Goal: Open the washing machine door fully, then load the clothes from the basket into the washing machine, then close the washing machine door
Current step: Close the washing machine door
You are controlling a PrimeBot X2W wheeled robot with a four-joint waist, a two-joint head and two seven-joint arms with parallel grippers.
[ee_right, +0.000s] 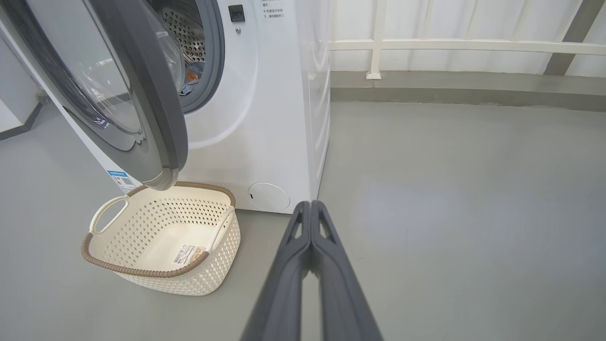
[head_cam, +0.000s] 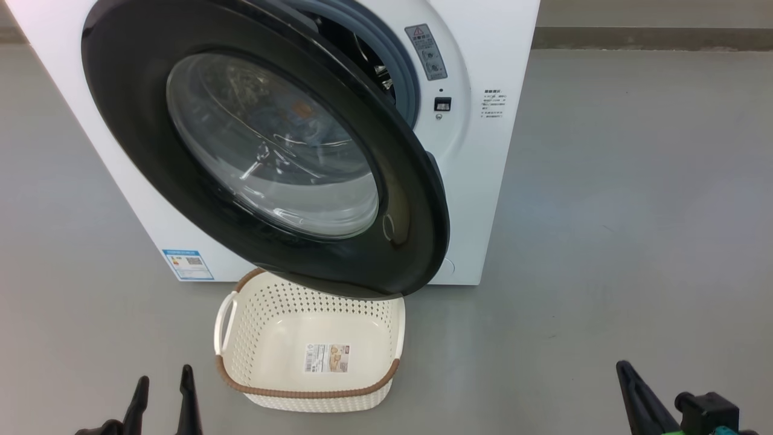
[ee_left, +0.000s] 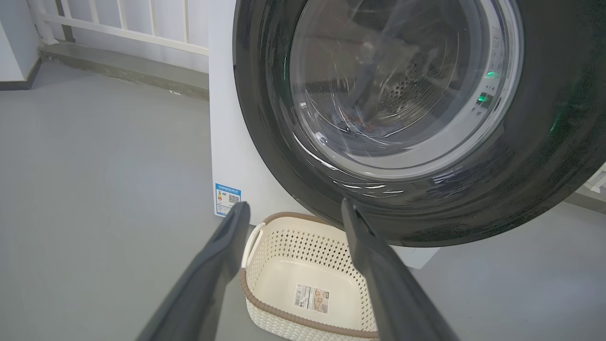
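The white washing machine (head_cam: pixel 489 48) has its black round door (head_cam: pixel 139 151) swung partly open, hanging over the basket (head_cam: pixel 302 394). The cream basket stands on the floor in front and holds nothing but its label sticker. A bit of blue and orange clothes (ee_right: pixel 191 76) lies inside the steel drum, seen past the door's edge. My left gripper (head_cam: pixel 163 382) is open at the lower left, short of the basket; in the left wrist view its fingers (ee_left: pixel 222 255) frame the basket (ee_left: pixel 265 308). My right gripper (ee_right: pixel 310 204) is shut on nothing, right of the basket (ee_right: pixel 142 273).
Grey floor (head_cam: pixel 634 211) spreads wide to the right of the machine. A white railing (ee_right: pixel 454 45) and low kerb run along the back wall. A blue energy sticker (head_cam: pixel 188 264) sits on the machine's lower left front, a round cover (ee_right: pixel 269 196) at its base.
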